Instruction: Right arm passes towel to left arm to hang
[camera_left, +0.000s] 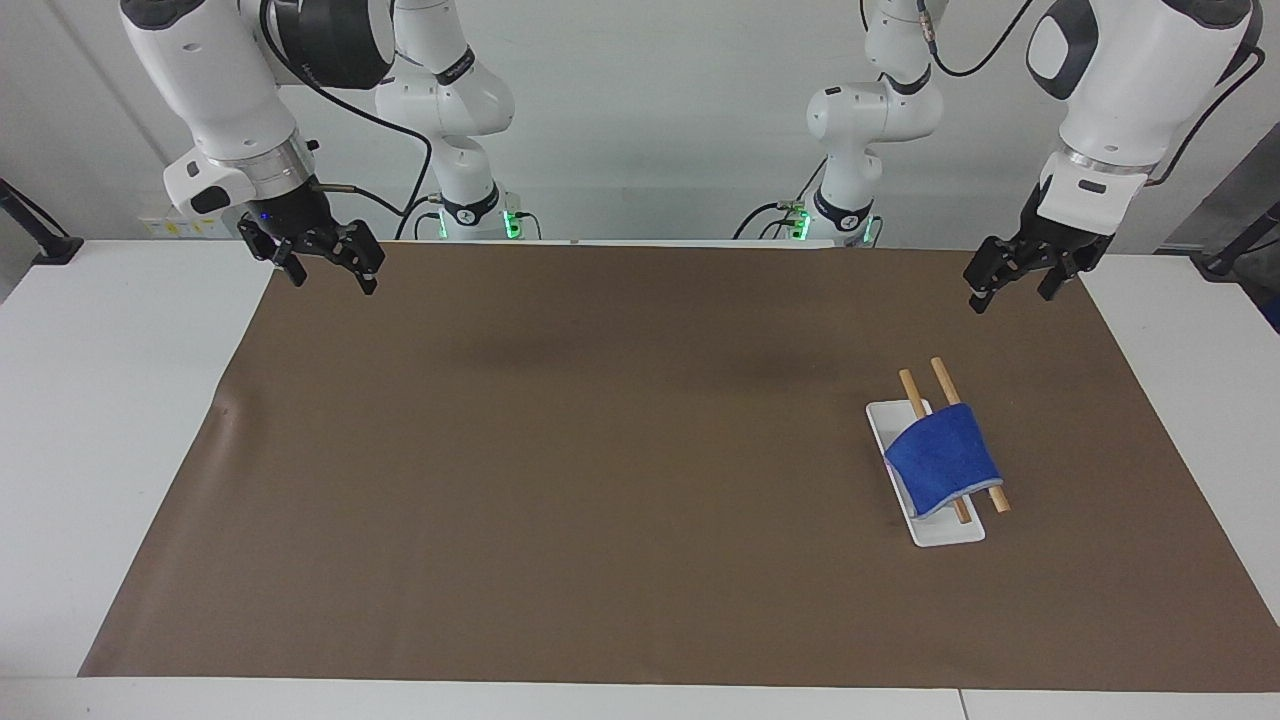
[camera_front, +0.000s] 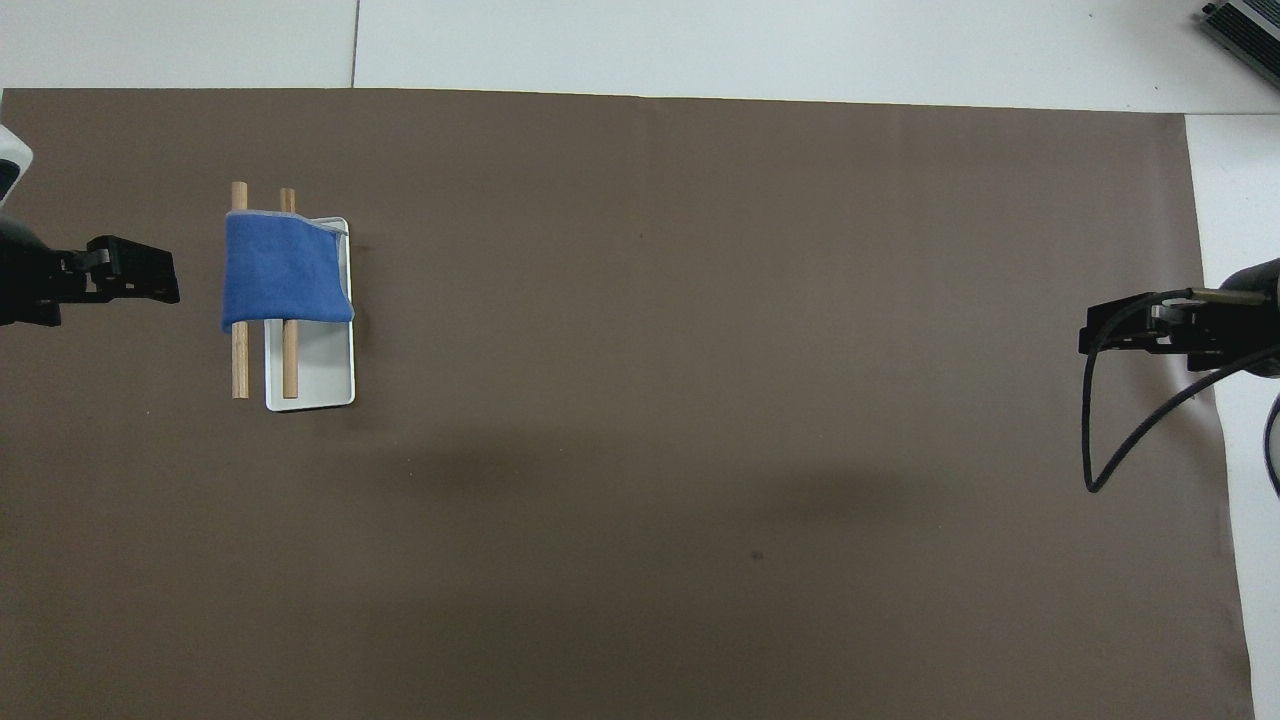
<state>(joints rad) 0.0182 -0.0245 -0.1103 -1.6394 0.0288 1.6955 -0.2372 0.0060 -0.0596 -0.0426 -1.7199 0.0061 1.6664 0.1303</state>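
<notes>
The blue towel (camera_left: 942, 458) (camera_front: 285, 280) hangs folded over two wooden rods (camera_left: 912, 388) (camera_front: 240, 365) that lie across a white tray (camera_left: 948, 532) (camera_front: 320, 375) toward the left arm's end of the table. My left gripper (camera_left: 1008, 296) (camera_front: 168, 284) hovers open and empty over the brown mat beside the towel, apart from it. At the right arm's end, the right gripper (camera_left: 333, 281) (camera_front: 1088, 337) waits open over the mat's edge and holds nothing.
A brown mat (camera_left: 600, 450) covers most of the white table (camera_left: 100, 380). A black cable (camera_front: 1100, 440) loops down from the right wrist. A grey device (camera_front: 1245, 25) sits at the table's corner farthest from the robots, at the right arm's end.
</notes>
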